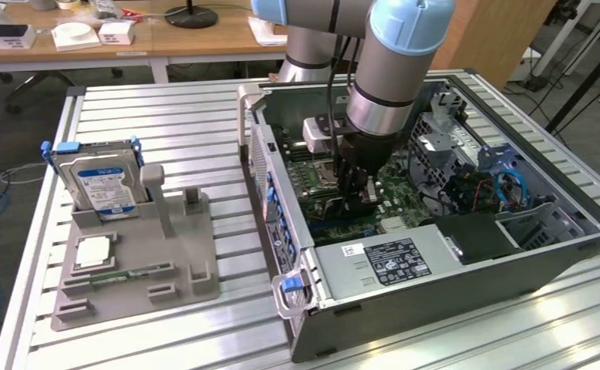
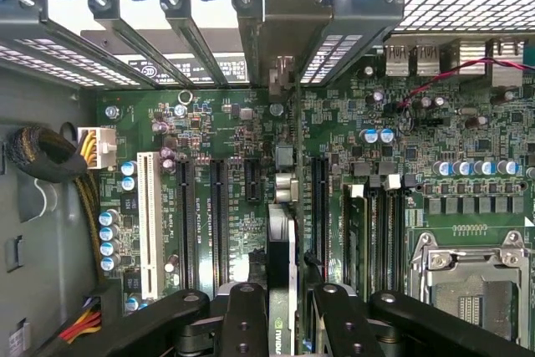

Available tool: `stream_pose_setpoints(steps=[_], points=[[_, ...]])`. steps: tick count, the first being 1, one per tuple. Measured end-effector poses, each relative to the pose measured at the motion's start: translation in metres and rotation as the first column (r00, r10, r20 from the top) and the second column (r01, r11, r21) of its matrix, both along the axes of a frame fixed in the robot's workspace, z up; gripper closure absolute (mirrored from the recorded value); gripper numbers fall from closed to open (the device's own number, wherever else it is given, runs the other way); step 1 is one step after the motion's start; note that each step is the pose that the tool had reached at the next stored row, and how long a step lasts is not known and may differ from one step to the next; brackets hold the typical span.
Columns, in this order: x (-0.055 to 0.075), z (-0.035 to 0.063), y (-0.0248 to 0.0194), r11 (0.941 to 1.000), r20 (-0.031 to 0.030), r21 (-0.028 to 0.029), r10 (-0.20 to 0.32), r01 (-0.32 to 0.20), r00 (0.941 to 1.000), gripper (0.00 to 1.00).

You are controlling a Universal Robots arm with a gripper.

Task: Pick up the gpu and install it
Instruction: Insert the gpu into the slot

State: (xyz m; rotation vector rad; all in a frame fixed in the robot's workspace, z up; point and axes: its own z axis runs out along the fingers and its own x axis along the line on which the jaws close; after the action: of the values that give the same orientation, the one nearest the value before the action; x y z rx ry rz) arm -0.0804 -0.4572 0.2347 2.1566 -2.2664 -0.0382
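The gpu is a thin black card seen edge-on in the wrist view, with a green logo near my fingers. Its silver end bracket reaches the row of rear slot openings in the case. My gripper is shut on the card, one black finger on each side of it. The card stands upright over the green motherboard, between two long black slots. Whether it sits in a slot I cannot tell. In the exterior view my gripper reaches down into the open computer case.
A power supply fills the case's near corner, with cables and a drive cage at the exterior view's right. On the table at the exterior view's left, a grey holder carries a hard drive, a processor and a memory stick.
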Motion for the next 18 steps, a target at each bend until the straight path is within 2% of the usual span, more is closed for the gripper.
stream_pose_setpoints(steps=[15, 16, 17, 18], points=[[0.0, -0.0028, 0.0, 1.0, 0.0019, 0.0, 0.0, 0.0, 1.0, 0.74], [-0.0002, -0.0031, 0.0002, 1.0, 0.0017, 0.001, 0.0, 0.0, 1.0, 0.73], [-0.0003, -0.0048, 0.0006, 1.0, 0.0034, 0.005, -0.001, 0.001, 1.0, 0.73], [-0.0003, -0.0043, 0.0005, 1.0, 0.0031, 0.003, -0.001, 0.001, 1.0, 0.69]])
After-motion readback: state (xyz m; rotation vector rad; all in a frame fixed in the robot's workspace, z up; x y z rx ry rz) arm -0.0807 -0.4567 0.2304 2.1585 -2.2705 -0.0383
